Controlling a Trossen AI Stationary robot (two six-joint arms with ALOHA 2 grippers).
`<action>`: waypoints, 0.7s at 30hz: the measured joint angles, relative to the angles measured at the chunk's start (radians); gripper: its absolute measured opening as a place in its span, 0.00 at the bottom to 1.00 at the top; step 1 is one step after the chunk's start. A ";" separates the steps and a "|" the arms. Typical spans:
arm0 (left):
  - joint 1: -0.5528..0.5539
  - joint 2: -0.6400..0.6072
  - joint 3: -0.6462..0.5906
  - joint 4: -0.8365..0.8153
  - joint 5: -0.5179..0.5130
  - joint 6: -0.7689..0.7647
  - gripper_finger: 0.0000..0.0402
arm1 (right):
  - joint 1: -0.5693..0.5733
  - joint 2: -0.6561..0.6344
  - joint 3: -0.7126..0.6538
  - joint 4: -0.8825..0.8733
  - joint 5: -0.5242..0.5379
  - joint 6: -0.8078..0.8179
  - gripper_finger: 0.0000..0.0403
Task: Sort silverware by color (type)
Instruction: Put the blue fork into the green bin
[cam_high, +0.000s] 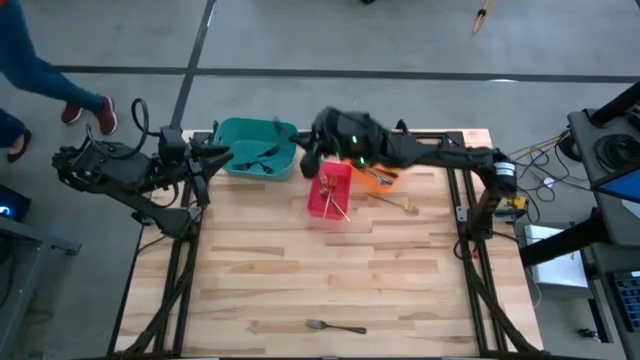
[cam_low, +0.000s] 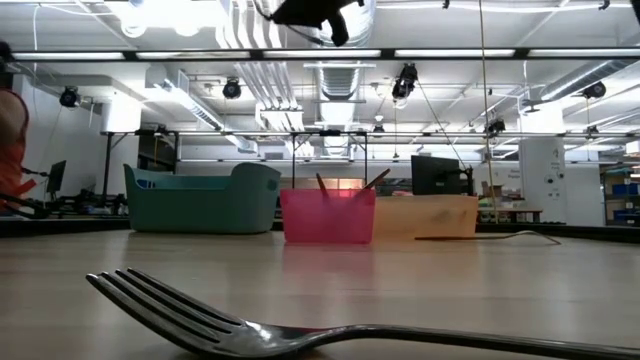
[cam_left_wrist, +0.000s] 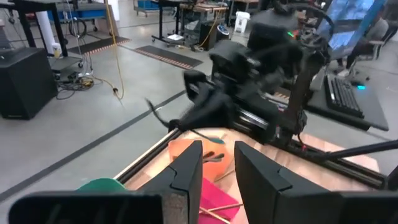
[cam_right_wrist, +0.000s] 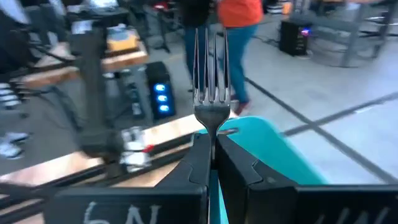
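Right gripper (cam_right_wrist: 212, 163) clamped on a silver fork (cam_right_wrist: 211, 93), tines out, above the teal bin (cam_high: 255, 148); left gripper (cam_left_wrist: 217, 163) slightly parted, empty, beside that bin.

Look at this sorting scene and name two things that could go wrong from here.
1. The right gripper pinches a silver fork only by its neck; it could slip or swing before reaching the teal bin.
2. The red bin stands close beside the teal one, with gold cutlery handles poking out; a slightly off release could land there.
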 joint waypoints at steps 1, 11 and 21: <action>0.004 0.000 0.000 0.002 -0.008 0.000 0.19 | -0.023 0.015 0.038 -0.032 -0.010 -0.007 0.02; 0.193 -0.028 0.003 0.070 -0.089 0.116 0.19 | -0.243 0.300 0.415 -0.173 -0.281 -0.046 0.02; 0.496 -0.017 0.003 0.187 -0.005 0.158 0.19 | -0.337 0.583 0.650 -0.056 -0.471 0.017 0.02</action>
